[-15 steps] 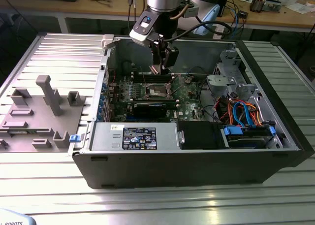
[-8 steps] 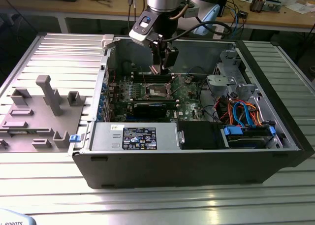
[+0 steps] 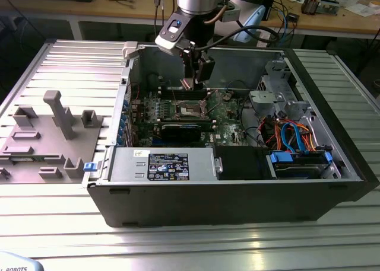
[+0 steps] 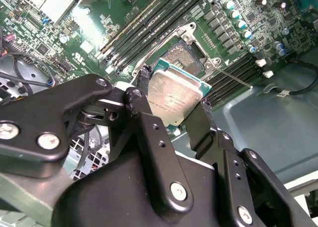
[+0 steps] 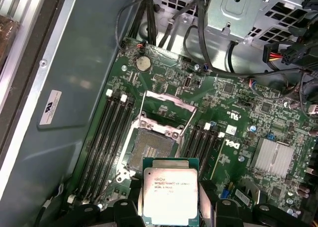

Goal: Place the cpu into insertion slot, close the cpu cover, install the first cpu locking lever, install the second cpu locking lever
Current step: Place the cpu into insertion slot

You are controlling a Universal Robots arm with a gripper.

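We judge cpu light, stiff, fragile; claw pinches opposite edges above insertion slot, exterior view centre.

I see a chip topped in dull, scuffed silver metal, matt black fingers, a shiny green circuit board, and a ribbed metal bench.

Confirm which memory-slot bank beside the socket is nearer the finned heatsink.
The heatsink-side bank, between the socket and the heatsink. The wall-side bank runs along the grey case wall. The hand holds the cpu.
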